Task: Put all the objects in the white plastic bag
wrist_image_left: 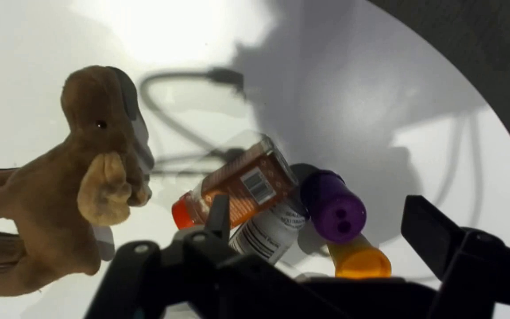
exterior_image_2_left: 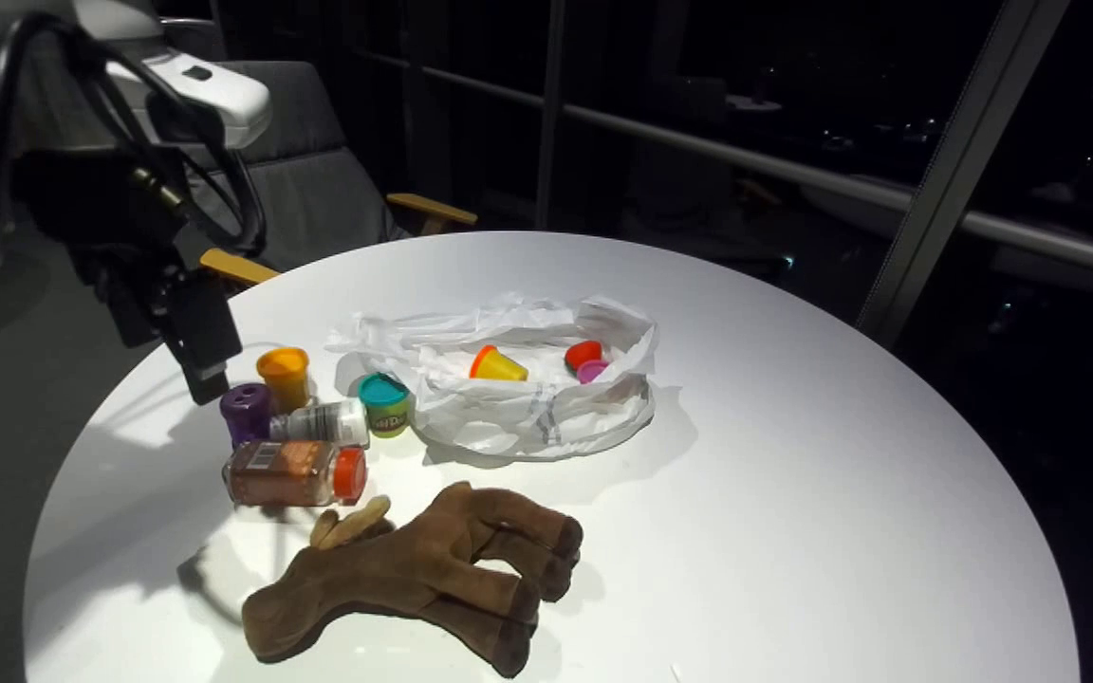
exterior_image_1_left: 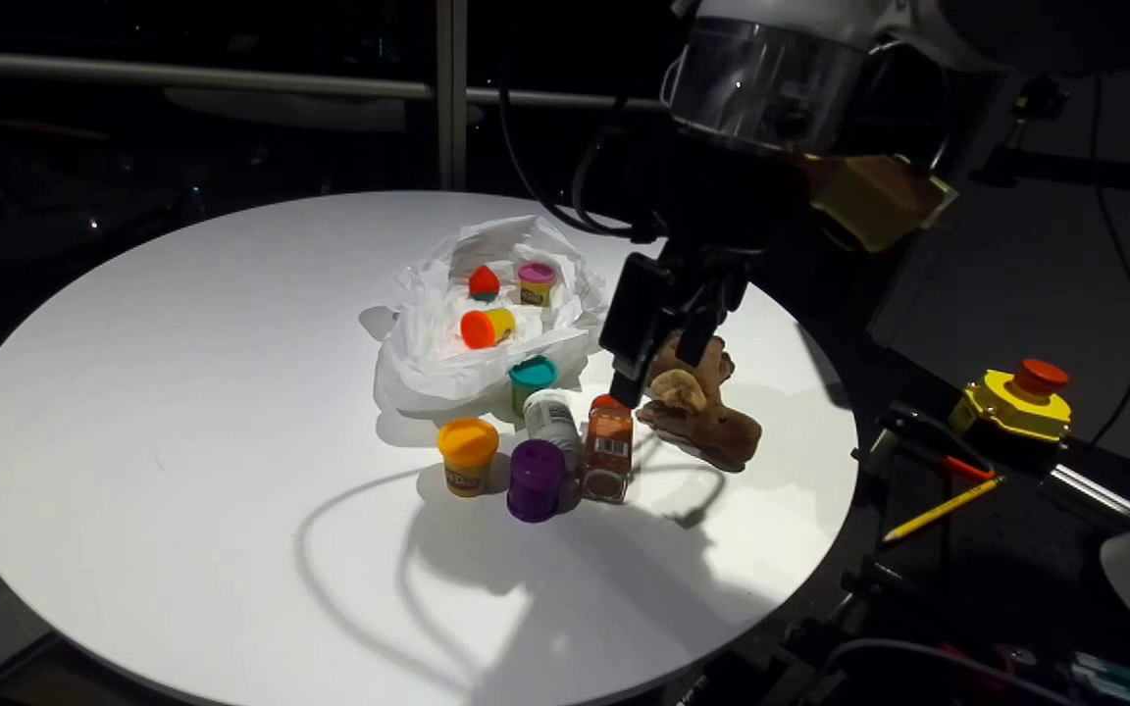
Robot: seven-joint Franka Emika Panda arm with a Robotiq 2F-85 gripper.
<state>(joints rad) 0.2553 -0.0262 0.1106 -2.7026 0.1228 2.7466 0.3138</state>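
Note:
My gripper stands open above the cluster of toys, nothing held. Between its fingers in the wrist view appear the upright purple cup, the yellow-orange tub, and part of a white bottle lying down. A red-capped spice jar lies against that bottle, partly behind a finger. The brown plush moose lies on its side. A teal-lidded tub stands beside the white plastic bag. Inside the open bag are a yellow tub with orange lid, a red strawberry-like piece and a pink-lidded tub.
Everything rests on a round white table, its edge near the purple cup in the wrist view. A grey chair stands behind it. Beyond the table edge sit a yellow box with red button and a pencil.

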